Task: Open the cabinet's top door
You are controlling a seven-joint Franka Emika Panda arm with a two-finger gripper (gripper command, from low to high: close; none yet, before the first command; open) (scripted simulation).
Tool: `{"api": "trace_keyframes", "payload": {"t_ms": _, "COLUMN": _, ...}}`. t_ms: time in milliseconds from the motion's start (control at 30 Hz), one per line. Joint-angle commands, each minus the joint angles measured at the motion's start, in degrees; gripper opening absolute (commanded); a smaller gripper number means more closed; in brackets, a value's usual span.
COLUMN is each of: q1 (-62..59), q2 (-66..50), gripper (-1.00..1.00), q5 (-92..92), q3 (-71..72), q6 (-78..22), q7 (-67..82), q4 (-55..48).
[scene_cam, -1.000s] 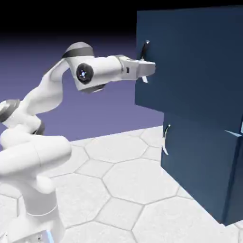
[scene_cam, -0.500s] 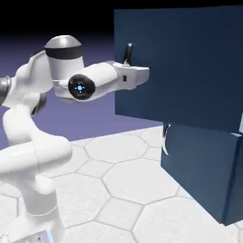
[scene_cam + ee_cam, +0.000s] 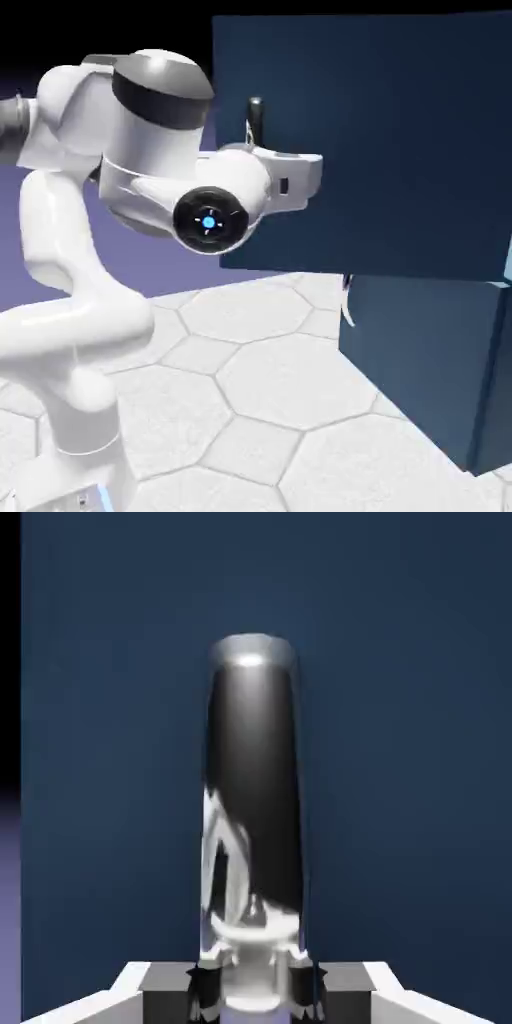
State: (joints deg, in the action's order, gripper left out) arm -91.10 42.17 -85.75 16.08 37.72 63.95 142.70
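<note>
Exterior view: cabinet (image 3: 420, 370), navy, stands on hex-tiled floor (image 3: 250, 400) at right. Top door (image 3: 380, 140) swung out toward view's left, its free edge well past lower door's (image 3: 420, 360) edge; lower door flush, w/ curved silver handle (image 3: 347, 300) partly hidden under top panel. Arm (image 3: 80, 300) white, rises from lower left; wrist level w/ top door. Pincer (image 3: 262, 150) at top door's handle (image 3: 255, 115), near door's left edge; handle's upper end sticks up above hand.
Hand view: handle (image 3: 255, 782) large, upright, dark w/ silver sheen, against navy panel (image 3: 400, 762). Pincer (image 3: 255, 982) clamped on handle's lower end; fingers (image 3: 205, 987) tight on both sides.
</note>
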Motion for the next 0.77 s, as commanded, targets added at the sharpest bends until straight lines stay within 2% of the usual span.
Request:
{"api": "trace_keyframes", "payload": {"t_ms": 0, "q1": -0.21, "q2": -2.08, "gripper": -1.0, "q5": 1.6, "q3": 0.01, "q6": -0.69, "q7": 1.24, "q4": -1.54}}
{"api": "trace_keyframes", "payload": {"t_ms": 367, "q1": -0.24, "q2": -24.92, "gripper": -1.0, "q5": 16.91, "q3": 1.04, "q6": -6.8, "q7": 11.04, "q4": -21.24}}
{"api": "trace_keyframes", "payload": {"t_ms": 700, "q1": 1.76, "q2": -44.27, "gripper": -1.0, "q5": 24.83, "q3": 3.16, "q6": -11.89, "q7": 12.02, "q4": -41.74}}
{"api": "trace_keyframes", "payload": {"t_ms": 733, "q1": 1.76, "q2": -44.27, "gripper": 1.0, "q5": 24.83, "q3": 3.16, "q6": -11.89, "q7": 12.02, "q4": -41.74}}
